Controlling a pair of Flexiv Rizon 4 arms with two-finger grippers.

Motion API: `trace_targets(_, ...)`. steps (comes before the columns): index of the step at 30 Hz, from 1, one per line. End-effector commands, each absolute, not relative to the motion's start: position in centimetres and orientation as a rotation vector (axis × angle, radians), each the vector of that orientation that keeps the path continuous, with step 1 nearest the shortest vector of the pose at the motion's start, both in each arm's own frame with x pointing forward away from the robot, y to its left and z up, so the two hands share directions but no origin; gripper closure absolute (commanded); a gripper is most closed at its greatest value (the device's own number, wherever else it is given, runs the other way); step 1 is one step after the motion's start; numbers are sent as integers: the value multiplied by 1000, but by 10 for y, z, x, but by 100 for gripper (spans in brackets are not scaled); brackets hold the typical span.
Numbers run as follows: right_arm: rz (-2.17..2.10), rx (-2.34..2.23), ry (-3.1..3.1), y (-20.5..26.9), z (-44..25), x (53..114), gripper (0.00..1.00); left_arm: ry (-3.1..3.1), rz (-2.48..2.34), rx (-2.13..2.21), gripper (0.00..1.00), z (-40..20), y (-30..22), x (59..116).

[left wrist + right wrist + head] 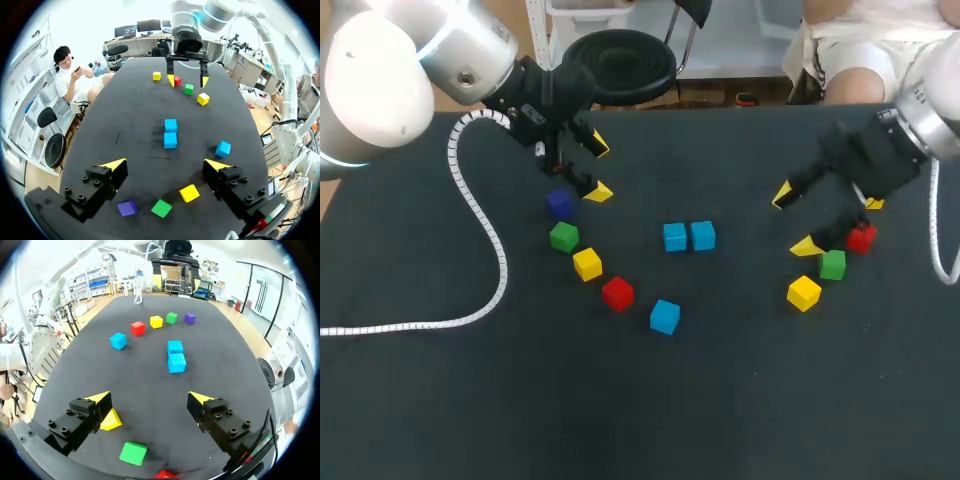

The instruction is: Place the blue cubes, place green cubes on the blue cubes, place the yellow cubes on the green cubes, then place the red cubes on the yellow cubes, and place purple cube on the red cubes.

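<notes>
Above the dark surface [720, 400], hovering the left hand [598, 168], fingers spread and released, just beside the small purple cube [559, 203] and near a green cube [563, 237]; holding the right hand [795, 220], likewise released, beside another green cube [833, 264], a yellow cube [803, 293] and a red cube [861, 238]; facing two light-blue cubes [675, 237] touching at the middle.

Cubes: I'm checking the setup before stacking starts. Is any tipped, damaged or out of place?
Nothing stands out. Every cube sits flat on the table, none stacked; the two blue cubes in the middle touch, a third blue cube lies apart.
</notes>
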State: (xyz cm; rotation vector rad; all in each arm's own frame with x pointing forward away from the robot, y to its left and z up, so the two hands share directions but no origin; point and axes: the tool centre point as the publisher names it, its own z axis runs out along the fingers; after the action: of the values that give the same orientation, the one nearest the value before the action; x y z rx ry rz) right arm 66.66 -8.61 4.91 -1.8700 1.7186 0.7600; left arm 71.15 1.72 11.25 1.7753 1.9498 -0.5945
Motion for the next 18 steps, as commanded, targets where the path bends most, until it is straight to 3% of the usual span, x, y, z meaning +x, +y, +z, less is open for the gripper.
trace_targets(1, 775, -1877, 1708, -85, 50, 675, 0, 1953, -595, 1779, 0, 113, 17, 713)
trace_targets(18, 771, -1837, 1730, -84, 53, 681, 0, 1953, -595, 1779, 0, 113, 17, 713)
